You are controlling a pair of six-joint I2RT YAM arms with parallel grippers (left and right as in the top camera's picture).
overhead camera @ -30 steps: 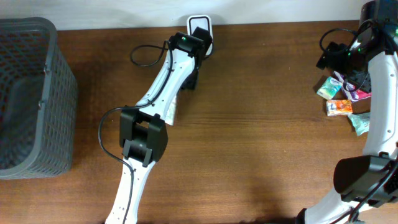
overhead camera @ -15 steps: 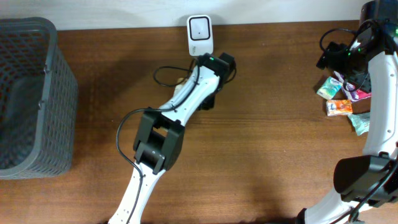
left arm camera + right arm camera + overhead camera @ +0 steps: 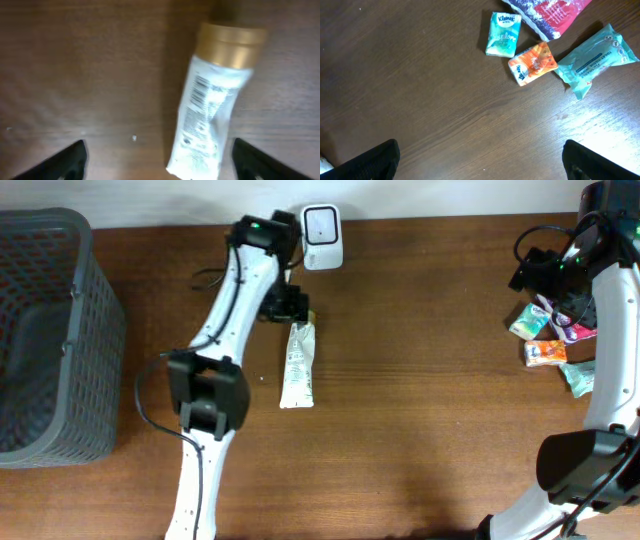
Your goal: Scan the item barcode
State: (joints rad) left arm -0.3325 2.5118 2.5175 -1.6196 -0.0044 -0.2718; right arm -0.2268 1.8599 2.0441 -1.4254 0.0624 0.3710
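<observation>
A white tube (image 3: pixel 298 368) with a gold cap lies flat, barcode up, near the white scanner (image 3: pixel 322 224).

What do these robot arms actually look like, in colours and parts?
The left arm and right arm are both slim white links joined by chunky black joint housings. Thin black cables loop loosely alongside them. A small green light glows near each wrist. Each arm ends in two plain black fingers.

The tube (image 3: pixel 202 125) seems glossy white plastic with a shiny gold cap (image 3: pixel 230 42), on a matt, wood-grained table (image 3: pixel 430 430).
</observation>
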